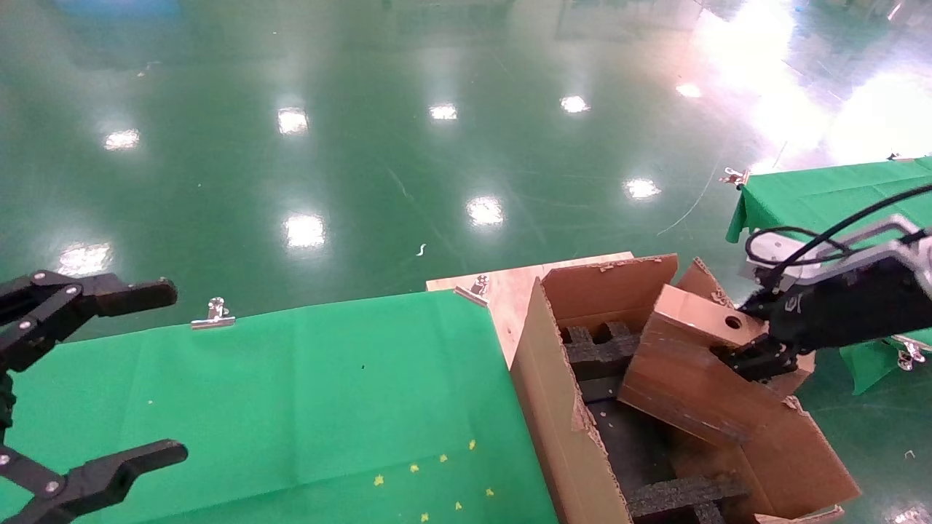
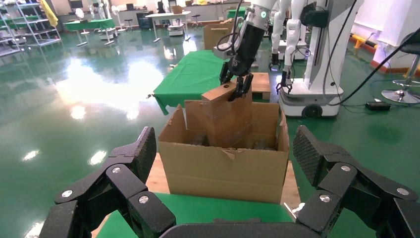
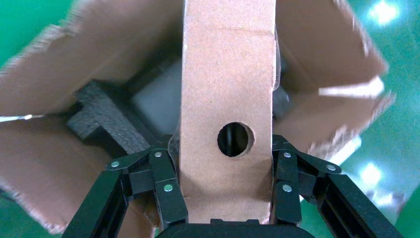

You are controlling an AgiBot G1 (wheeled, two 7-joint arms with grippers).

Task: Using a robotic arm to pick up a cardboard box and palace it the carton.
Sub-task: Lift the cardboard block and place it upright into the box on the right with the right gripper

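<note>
While the right gripper (image 1: 757, 358) clamps the cardboard box (image 1: 699, 371) at the right of the head view, that box hangs tilted over the carton (image 1: 561, 407), and this tilt is the whole story. Its long axis slopes from the holed end, up by the claw at centre right, down and toward the frame's left into the carton's mouth. The lower end is already inside the walls, near the black foam inserts (image 1: 593, 349); whether it touches them I cannot tell.

From the right wrist view, the fingers (image 3: 166, 181) press both broad sides of the box, hole facing the camera, carton interior straight beyond. So the target lies directly past the claw, along the box's own length.

At the lower left of the head view, the left gripper (image 1: 87, 378) hangs spread wide over the green cloth (image 1: 313, 393), holding nothing, well apart from the carton. The right arm is clearly nearer; I'd judge lowering along that slope comes next.
</note>
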